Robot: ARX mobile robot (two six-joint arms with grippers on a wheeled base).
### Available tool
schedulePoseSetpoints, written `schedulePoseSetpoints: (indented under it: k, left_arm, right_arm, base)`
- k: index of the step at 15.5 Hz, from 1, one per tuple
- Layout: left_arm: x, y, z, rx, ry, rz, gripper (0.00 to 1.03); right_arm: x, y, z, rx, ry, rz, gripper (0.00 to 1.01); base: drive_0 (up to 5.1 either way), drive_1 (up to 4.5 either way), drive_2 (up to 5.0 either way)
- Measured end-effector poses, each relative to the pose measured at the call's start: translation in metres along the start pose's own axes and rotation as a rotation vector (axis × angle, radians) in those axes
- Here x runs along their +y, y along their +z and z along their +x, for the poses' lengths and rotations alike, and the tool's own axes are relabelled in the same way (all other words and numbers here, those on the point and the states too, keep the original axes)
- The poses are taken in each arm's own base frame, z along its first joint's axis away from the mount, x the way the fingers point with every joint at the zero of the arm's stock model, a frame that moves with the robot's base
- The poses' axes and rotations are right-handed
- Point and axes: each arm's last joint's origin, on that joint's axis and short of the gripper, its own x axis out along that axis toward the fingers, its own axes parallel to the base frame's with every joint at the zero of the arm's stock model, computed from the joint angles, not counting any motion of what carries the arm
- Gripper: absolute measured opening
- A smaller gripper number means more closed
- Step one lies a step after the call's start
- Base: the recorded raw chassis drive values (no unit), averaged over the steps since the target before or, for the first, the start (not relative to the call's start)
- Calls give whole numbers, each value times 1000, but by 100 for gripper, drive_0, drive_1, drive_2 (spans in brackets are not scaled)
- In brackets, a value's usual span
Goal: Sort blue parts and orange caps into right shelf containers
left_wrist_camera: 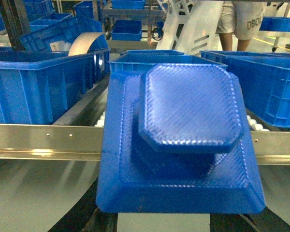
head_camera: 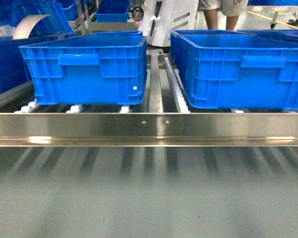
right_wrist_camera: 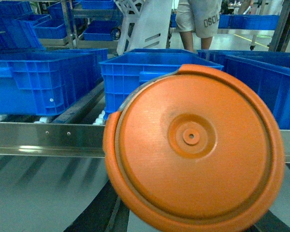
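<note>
In the left wrist view a blue part [left_wrist_camera: 183, 140], a square stepped plate with an octagonal raised top, fills the middle. My left gripper [left_wrist_camera: 166, 215] is shut on its lower edge, with dark fingers [left_wrist_camera: 104, 223] showing beneath. In the right wrist view a round orange cap [right_wrist_camera: 193, 145] is held up close, and my right gripper [right_wrist_camera: 183, 220] is shut on its bottom rim. Two bright-blue shelf containers, one on the left [head_camera: 84, 69] and one on the right [head_camera: 243, 69], stand on the roller shelf ahead. Neither gripper shows in the head view.
A steel front rail [head_camera: 149, 128] runs across the shelf below the crates, with white rollers [head_camera: 171, 79] in the gap between them. More blue crates [left_wrist_camera: 125, 29] and a white machine [head_camera: 171, 17] stand behind. A person's legs [right_wrist_camera: 198, 24] are at the far side.
</note>
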Motion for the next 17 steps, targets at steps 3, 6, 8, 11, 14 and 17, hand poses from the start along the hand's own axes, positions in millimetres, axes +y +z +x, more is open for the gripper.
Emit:
schedulePoseSetpoints:
  k: [3, 6, 8, 11, 14, 17]
  left_arm:
    - [0, 0, 0, -1, 0, 0, 42]
    - [0, 0, 0, -1, 0, 0, 42]
    - [0, 0, 0, -1, 0, 0, 42]
    - [0, 0, 0, -1, 0, 0, 42]
    - [0, 0, 0, -1, 0, 0, 42]
    - [0, 0, 0, -1, 0, 0, 42]
  right_arm:
    - [0, 0, 0, -1, 0, 0, 40]
    - [0, 0, 0, -1, 0, 0, 40]
    - [0, 0, 0, -1, 0, 0, 40]
    - [0, 0, 0, -1, 0, 0, 40]
    - [0, 0, 0, -1, 0, 0, 40]
    - [0, 0, 0, -1, 0, 0, 40]
  base:
    - [0, 0, 0]
    - [0, 0, 0]
    - [0, 0, 0]
    - [0, 0, 0]
    - [0, 0, 0]
    - [0, 0, 0]
